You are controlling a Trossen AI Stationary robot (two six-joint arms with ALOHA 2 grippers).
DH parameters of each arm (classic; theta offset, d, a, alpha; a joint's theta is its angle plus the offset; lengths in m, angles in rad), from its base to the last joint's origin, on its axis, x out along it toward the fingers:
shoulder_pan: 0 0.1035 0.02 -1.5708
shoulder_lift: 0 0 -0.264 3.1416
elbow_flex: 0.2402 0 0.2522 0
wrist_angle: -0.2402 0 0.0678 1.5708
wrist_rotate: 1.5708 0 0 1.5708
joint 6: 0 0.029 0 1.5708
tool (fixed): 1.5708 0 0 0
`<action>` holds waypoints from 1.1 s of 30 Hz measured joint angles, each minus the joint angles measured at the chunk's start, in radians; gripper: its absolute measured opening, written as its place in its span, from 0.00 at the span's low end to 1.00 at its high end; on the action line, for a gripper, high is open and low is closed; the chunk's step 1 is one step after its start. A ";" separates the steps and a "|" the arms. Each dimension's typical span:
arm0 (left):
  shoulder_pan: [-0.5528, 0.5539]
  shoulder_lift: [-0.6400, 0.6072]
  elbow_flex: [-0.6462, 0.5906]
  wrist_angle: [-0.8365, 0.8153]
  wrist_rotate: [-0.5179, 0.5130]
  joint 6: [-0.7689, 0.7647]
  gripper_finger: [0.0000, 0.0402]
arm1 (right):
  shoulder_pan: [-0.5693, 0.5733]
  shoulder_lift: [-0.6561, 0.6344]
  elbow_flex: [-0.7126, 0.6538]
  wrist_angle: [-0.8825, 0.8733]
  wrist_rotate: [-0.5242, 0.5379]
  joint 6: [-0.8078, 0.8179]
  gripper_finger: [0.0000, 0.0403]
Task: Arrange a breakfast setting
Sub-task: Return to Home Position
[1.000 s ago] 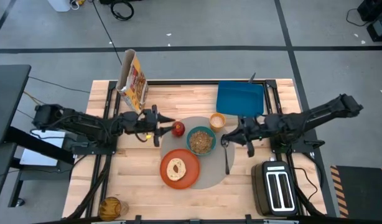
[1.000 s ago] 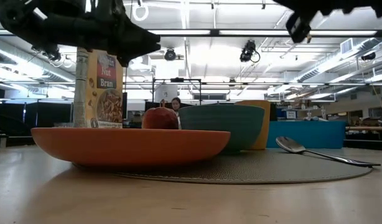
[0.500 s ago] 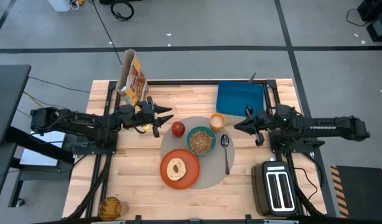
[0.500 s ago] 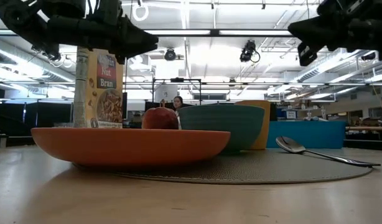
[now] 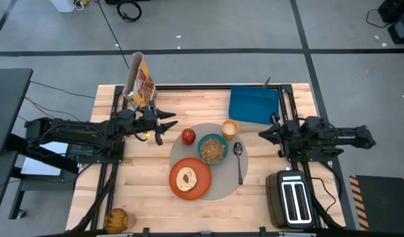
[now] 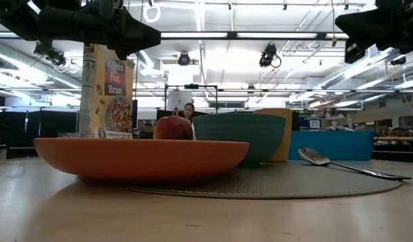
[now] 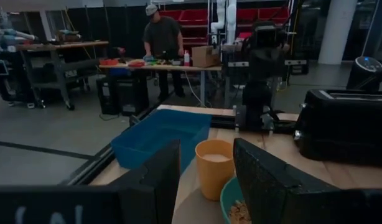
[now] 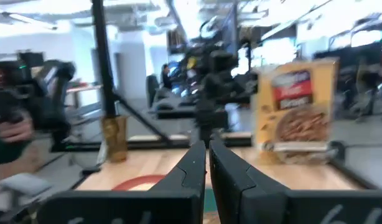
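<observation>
One of each is counted, all on one round grey mat [image 5: 223, 181] lying between the two sets of fingertips. Nearest is the orange plate [image 5: 201, 185], on which pale round bread [image 5: 185, 178] is seen. Next come the teal bowl [image 5: 200, 150] and the metal spoon [image 5: 239, 161]. The spoon's long axis runs near-to-far, scoop end far, and it is placed toward the right gripper [image 5: 262, 133], whose fingers are pressed together. The red apple [image 5: 188, 136] is noted just off the spread fingers of the left gripper [image 5: 168, 124]. The orange cup [image 5: 229, 128] is farthest.
</observation>
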 joint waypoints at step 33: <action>0.101 -0.355 -0.210 -0.217 0.219 0.053 0.08 | 0.011 -0.017 -0.107 -0.075 0.154 0.105 0.07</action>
